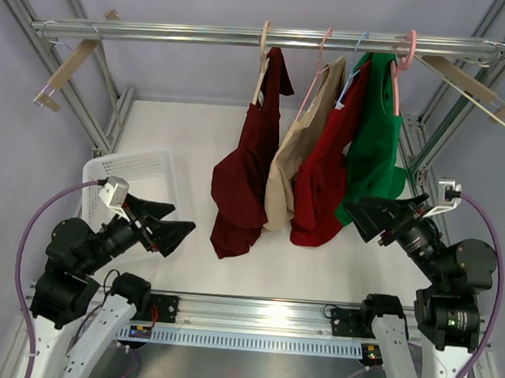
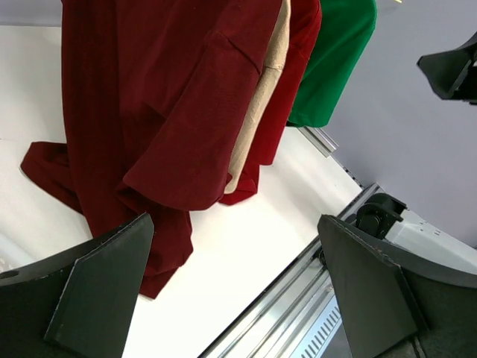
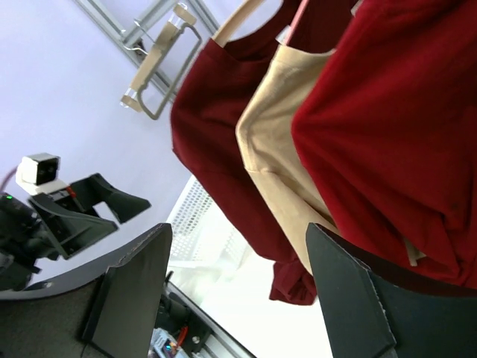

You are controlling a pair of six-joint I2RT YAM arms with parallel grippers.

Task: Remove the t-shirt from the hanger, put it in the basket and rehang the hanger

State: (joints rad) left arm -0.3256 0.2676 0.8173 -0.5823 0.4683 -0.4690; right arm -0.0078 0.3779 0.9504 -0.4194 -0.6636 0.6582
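- Now my left gripper [image 1: 169, 220] hangs with jaws wide apart, empty, near the maroon t-shirt [image 1: 239, 197] on its hanger [image 1: 263, 60].
- My right gripper [image 1: 366, 214] gapes empty beside the green t-shirt [image 1: 379, 120].

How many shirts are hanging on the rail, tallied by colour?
Dark maroon shirt: 1
Beige shirt: 1
Red shirt: 1
Green shirt: 1
Total: 4
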